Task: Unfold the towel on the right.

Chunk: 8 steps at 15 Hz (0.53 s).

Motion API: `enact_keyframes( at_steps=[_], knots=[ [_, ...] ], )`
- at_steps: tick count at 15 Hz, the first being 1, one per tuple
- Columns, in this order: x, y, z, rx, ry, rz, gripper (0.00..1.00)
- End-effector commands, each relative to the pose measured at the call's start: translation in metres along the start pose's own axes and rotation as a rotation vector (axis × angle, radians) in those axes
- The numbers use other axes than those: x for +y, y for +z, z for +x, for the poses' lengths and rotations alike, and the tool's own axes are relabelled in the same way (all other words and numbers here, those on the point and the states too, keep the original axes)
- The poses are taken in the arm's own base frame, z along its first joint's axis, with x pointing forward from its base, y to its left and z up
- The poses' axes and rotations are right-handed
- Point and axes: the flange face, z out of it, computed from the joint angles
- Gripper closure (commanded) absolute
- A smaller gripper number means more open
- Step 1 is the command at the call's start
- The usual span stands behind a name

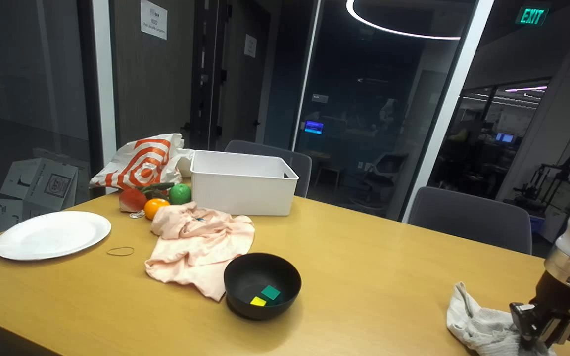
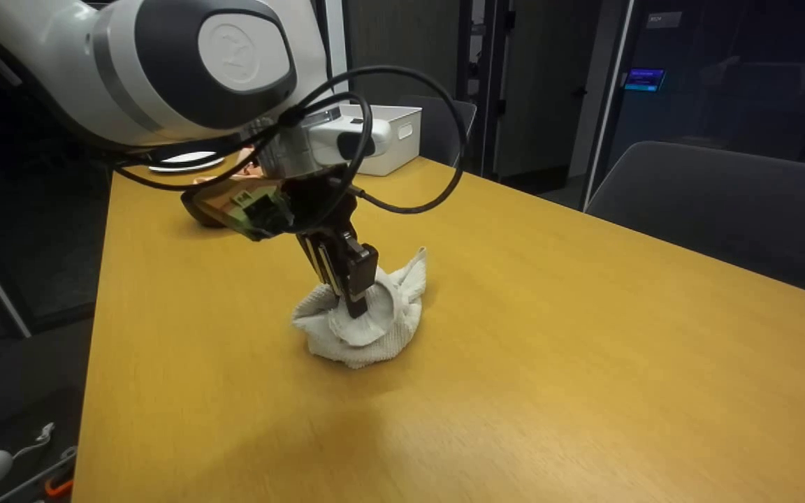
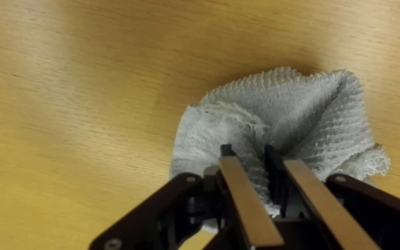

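Observation:
The towel is white-grey, ribbed and crumpled into a small heap. It lies on the table in both exterior views [image 1: 478, 319] [image 2: 385, 342] and fills the middle right of the wrist view [image 3: 297, 104]. One corner sticks up in the exterior views. My gripper points down into the heap, and its fingertips [image 3: 248, 150] are over and against the cloth. The fingers stand a little apart, with a fold of towel showing between them. Whether they touch that fold on both sides is hidden. The gripper also shows in both exterior views [image 1: 537, 336] [image 2: 348, 300].
A black bowl [image 1: 238, 272] with green and yellow pieces stands near a pink cloth [image 1: 201, 242]. Behind are a white bin [image 1: 240, 195], toy fruit [image 1: 181, 194] and a Target bag [image 1: 141, 163]. A white plate [image 1: 52, 235] lies at the far left. Chairs [image 1: 468, 217] line the table's edge.

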Motion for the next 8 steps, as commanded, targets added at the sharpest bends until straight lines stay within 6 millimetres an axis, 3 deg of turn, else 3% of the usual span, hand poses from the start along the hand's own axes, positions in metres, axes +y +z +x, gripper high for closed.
enact_keyframes(
  at_steps=[1, 2, 6, 8],
  knots=[
    [0.000, -0.015, -0.003, 0.045, -0.010, 0.028, 0.93],
    [0.001, -0.018, -0.003, 0.043, -0.012, 0.025, 0.96],
    [0.004, -0.031, -0.006, 0.022, -0.026, -0.006, 0.89],
    [0.009, -0.040, -0.011, -0.016, -0.034, -0.044, 0.91]
  ],
)
